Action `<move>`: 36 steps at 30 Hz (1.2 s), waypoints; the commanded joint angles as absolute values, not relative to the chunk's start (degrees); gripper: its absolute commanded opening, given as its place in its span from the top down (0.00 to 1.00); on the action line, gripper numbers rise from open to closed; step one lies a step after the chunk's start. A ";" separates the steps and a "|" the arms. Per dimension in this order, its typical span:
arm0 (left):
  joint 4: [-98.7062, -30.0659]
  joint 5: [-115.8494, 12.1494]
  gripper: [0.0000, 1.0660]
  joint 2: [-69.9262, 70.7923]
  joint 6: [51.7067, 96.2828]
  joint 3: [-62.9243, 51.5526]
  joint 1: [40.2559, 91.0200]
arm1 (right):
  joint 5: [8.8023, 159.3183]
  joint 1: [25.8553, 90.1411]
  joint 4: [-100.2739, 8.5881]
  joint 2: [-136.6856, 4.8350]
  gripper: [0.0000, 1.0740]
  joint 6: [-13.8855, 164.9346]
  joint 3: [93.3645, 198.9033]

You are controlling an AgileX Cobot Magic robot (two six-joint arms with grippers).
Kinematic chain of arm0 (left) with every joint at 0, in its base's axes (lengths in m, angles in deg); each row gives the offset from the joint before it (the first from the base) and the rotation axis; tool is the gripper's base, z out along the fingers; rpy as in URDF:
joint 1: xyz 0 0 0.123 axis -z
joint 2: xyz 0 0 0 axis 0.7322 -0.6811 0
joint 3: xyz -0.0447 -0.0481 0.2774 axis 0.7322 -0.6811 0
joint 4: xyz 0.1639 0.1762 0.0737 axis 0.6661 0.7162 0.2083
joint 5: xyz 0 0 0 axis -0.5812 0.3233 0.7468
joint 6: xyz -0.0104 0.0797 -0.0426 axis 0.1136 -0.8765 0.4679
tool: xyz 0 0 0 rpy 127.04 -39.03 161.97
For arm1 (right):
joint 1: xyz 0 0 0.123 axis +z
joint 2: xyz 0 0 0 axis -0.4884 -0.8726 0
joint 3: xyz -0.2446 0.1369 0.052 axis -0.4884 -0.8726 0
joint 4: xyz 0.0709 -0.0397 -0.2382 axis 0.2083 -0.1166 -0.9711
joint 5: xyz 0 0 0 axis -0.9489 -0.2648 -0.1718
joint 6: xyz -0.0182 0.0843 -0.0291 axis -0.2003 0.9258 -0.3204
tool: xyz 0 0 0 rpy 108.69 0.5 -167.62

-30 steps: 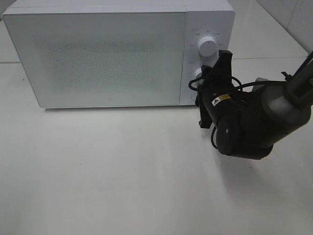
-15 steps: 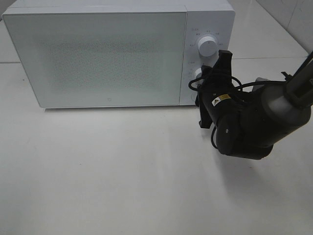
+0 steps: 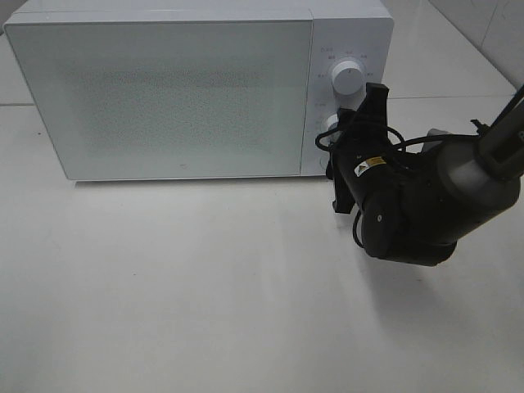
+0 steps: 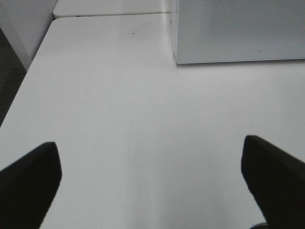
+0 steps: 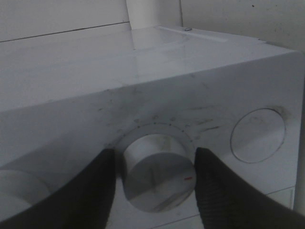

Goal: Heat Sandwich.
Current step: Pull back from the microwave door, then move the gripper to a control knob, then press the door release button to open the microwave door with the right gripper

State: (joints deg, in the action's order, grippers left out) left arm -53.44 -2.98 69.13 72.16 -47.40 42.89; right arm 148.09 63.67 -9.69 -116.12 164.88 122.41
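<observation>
The sandwich is out of view. The white microwave (image 3: 164, 90) stands at the back of the table with its door shut. My right gripper (image 3: 337, 131) is at the control panel, its two fingers (image 5: 102, 191) flanking the lower knob (image 5: 159, 179) on both sides and very close to it. Whether they press on the knob does not show. The upper knob (image 3: 347, 79) is free. My left gripper (image 4: 151, 162) hangs open over bare white table, nothing between its fingers, with the microwave's corner (image 4: 238, 33) ahead of it. It lies outside the exterior high view.
The white table (image 3: 205, 278) spreads in front of the microwave. A round button (image 5: 257, 136) sits on the panel beside the flanked knob. The right arm's dark body (image 3: 417, 205) hangs over the table at the right. The table's edge (image 4: 19, 95) shows in the left wrist view.
</observation>
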 commanded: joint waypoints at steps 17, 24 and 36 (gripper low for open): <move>-53.79 -3.61 0.09 70.62 72.51 -47.57 42.55 | 155.19 63.96 -12.73 -115.20 0.31 163.39 121.27; -53.79 -3.61 0.09 70.62 72.51 -47.57 42.55 | 155.19 63.96 -16.74 -113.31 0.31 163.44 117.08; -53.79 -3.61 0.09 70.62 72.51 -47.57 42.55 | 155.08 63.96 -20.29 -105.69 0.31 161.21 107.86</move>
